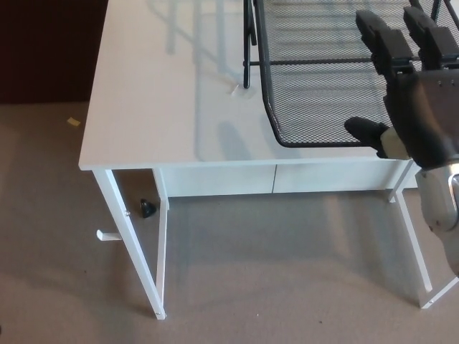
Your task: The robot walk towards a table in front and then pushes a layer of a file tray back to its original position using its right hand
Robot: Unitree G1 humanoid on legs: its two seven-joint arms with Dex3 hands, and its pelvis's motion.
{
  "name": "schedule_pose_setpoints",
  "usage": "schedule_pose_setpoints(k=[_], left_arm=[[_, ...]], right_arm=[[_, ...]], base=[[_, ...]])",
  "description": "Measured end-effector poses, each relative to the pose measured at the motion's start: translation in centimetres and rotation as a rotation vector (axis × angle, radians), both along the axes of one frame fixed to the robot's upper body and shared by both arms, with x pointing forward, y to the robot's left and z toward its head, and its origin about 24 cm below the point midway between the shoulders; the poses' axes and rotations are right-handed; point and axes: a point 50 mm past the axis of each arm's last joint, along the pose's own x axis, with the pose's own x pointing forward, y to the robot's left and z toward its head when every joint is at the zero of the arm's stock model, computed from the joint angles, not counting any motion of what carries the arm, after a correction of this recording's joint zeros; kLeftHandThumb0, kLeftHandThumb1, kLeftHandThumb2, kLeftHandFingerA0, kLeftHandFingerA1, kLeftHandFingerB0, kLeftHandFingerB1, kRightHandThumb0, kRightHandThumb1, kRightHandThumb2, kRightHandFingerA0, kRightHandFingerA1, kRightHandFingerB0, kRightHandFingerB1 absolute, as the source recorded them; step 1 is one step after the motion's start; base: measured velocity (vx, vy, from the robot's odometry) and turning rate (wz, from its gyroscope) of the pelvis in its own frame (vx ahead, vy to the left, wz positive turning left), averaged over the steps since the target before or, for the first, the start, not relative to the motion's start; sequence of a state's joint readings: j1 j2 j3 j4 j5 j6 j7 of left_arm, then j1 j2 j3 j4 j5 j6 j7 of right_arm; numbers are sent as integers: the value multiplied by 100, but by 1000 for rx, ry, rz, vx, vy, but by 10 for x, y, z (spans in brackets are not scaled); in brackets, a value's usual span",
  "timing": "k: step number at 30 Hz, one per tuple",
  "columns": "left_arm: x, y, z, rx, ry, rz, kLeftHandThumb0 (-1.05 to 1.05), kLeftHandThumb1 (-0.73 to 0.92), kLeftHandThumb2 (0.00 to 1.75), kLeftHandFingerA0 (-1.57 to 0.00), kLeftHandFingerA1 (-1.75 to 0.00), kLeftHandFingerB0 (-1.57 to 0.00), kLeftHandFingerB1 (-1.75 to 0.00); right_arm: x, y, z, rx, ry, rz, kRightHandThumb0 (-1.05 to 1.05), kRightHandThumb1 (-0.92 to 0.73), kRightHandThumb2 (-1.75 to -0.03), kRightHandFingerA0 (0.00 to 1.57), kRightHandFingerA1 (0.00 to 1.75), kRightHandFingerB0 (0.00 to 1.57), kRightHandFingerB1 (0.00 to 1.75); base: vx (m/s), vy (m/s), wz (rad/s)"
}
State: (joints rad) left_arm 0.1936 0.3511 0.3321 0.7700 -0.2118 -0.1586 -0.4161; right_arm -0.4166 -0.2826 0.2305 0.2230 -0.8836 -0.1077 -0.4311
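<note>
A white tabletop (165, 93) filled the upper half of the frame, seen from above, its front edge running across the middle. Faint shadows of wire lay over its glossy surface. It stood on thin white legs (133, 247) over a grey-beige carpeted floor (272, 272). A dark wall or panel (46, 46) occupied the upper left corner. On the carpet at far left lay a small pale scrap (74, 122), and a small black object (148, 208) sat on the floor under the table's left side.

The black wire-mesh file tray (315, 79) stood at the upper right of the tabletop. One mesh layer was drawn out toward the front edge, its rounded front corner close to the table's rim, past the upright black frame post (248, 43) behind it. The layer looked empty; only mesh and the white surface beneath showed through.

The right robot hand (409, 100) came in from the right edge, hovering over the right part of the pulled-out layer. Its two thick fingers (380, 36) pointed toward the top of the frame and were spread apart, and its thumb (366, 130) reached left near the layer's front rim. It held nothing. Whether it touched the mesh could not be told.
</note>
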Motion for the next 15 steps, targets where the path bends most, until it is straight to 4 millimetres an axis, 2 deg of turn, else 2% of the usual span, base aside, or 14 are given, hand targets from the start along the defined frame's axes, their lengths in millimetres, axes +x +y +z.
schedule_pose_setpoints(k=[7, 8, 15], left_arm=[[-1, 0, -1, 1, 7, -3, -14, 44, 54, -58, -51, -42, -41], [-1, 0, -1, 0, 8, -3, -14, 45, 54, -57, -51, -42, -41], [0, -1, 0, 2, 3, -8, -14, 44, 54, -58, -50, -43, -41]], right_arm=[[-24, 8, 11, 25, -68, 62, -67, -42, -76, 7, 27, 9, 25], [-28, 8, 11, 28, -73, 71, -62, -42, -79, 2, 29, 6, 28], [-43, 9, 0, 30, -36, 91, -60, -40, -78, 0, 32, 10, 32]], base=[[0, 0, 0], [0, 0, 0], [0, 0, 0]])
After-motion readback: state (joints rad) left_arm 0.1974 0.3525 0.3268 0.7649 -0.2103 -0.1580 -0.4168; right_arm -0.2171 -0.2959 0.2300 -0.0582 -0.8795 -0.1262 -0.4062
